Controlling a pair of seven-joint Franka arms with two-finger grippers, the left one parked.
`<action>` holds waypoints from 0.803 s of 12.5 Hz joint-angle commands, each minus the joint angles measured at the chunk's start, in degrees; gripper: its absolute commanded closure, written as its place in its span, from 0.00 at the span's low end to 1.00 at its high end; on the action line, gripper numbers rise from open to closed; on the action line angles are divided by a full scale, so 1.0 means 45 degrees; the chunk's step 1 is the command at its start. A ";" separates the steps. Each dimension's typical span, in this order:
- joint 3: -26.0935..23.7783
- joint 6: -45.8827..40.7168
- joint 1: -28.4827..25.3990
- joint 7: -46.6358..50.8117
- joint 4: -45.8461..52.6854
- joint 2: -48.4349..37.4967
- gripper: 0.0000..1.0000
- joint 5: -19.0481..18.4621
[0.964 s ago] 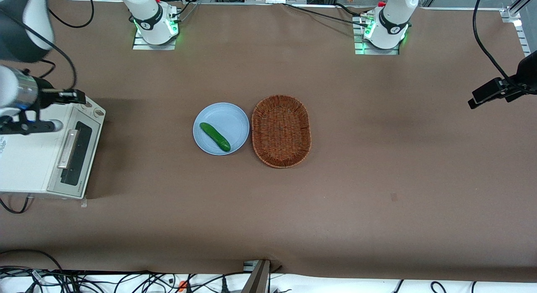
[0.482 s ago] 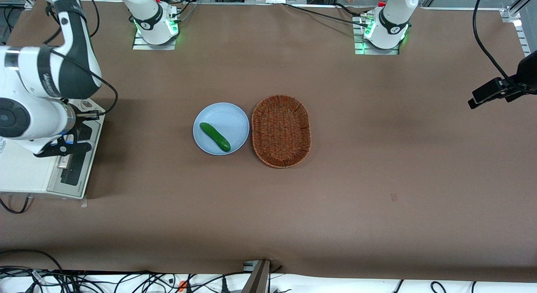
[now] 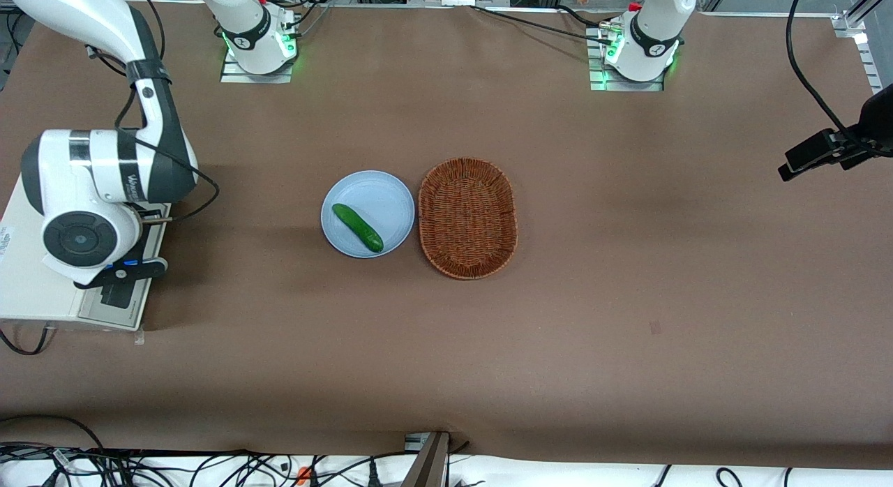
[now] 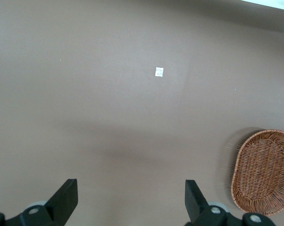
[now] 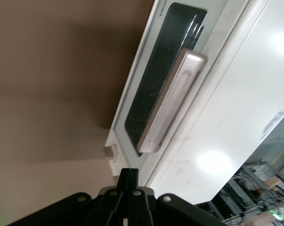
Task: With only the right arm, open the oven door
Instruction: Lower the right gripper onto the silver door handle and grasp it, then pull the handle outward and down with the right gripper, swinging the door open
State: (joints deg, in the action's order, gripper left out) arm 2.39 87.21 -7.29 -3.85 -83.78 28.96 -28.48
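Note:
The cream-white toaster oven (image 3: 28,298) stands at the working arm's end of the table. Its oven door (image 5: 153,89) is closed, with a dark glass window and a long silvery bar handle (image 5: 172,101). In the front view the right arm (image 3: 104,187) hangs over the oven and hides most of the door (image 3: 115,307). My gripper (image 5: 129,176) is shut and empty, above the door near one end of the handle and clear of it. In the front view only the gripper's black body with blue bits (image 3: 124,271) shows.
A light blue plate (image 3: 380,187) with a green cucumber (image 3: 357,227) sits mid-table, beside a brown wicker basket (image 3: 467,217). The basket also shows in the left wrist view (image 4: 263,172), with a small white scrap (image 4: 159,71) on the brown table cover.
The right arm has swung down and nearer the front camera. Its wrist now covers the oven's door and handle, which showed fully a second ago. The oven has not moved.

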 commanded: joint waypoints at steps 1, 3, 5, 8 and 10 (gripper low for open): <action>0.0015 0.0540 0.0115 -0.0549 0.0123 0.0457 1.00 -0.0681; 0.0093 0.0699 0.0194 -0.1094 0.0123 0.0653 1.00 -0.0936; 0.0132 0.0874 0.0504 -0.1428 0.0103 0.0790 1.00 -0.1208; 0.0113 0.1031 0.0760 -0.1663 0.0084 0.0908 1.00 -0.1347; 0.0113 0.1148 0.0780 -0.1663 0.0103 0.1025 1.00 -0.1328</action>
State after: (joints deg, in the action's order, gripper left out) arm 3.14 91.93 -3.87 -10.27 -83.78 32.98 -33.54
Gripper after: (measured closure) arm 0.991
